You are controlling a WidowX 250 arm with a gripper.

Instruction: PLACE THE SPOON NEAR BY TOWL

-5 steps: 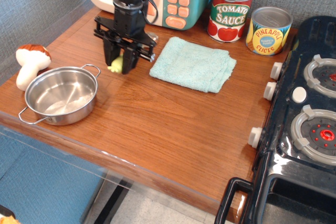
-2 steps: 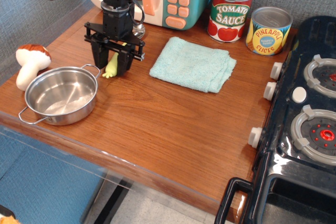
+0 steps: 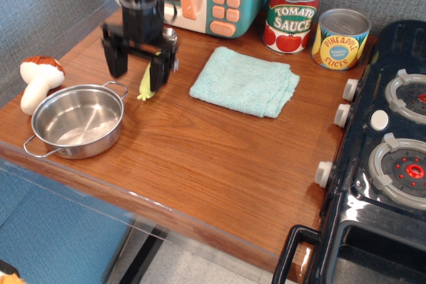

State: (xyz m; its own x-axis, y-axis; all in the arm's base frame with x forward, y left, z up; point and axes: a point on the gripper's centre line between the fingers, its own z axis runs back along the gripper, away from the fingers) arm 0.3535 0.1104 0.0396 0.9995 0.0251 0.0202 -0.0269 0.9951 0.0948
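Pincer (image 3: 135,66) now low and spread apart, nothing held. Spoon (image 3: 149,78) released, left lying on counter (image 3: 200,157) between pan (image 3: 78,120) and towl (image 3: 245,80) (near towl, not touching). Placement judged essentially complete; retreat remaining.

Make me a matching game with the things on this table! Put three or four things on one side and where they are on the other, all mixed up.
Things:
1. shiny round steel pot
2. folded aqua-green terry cloth
3. yellow pineapple slices can
4. toy mushroom with brown cap

Places:
A. beside the red tomato sauce can
B. middle of the wooden table
C. near the front left edge
D. far left, next to the pot

Pairs: 1-C, 2-B, 3-A, 4-D
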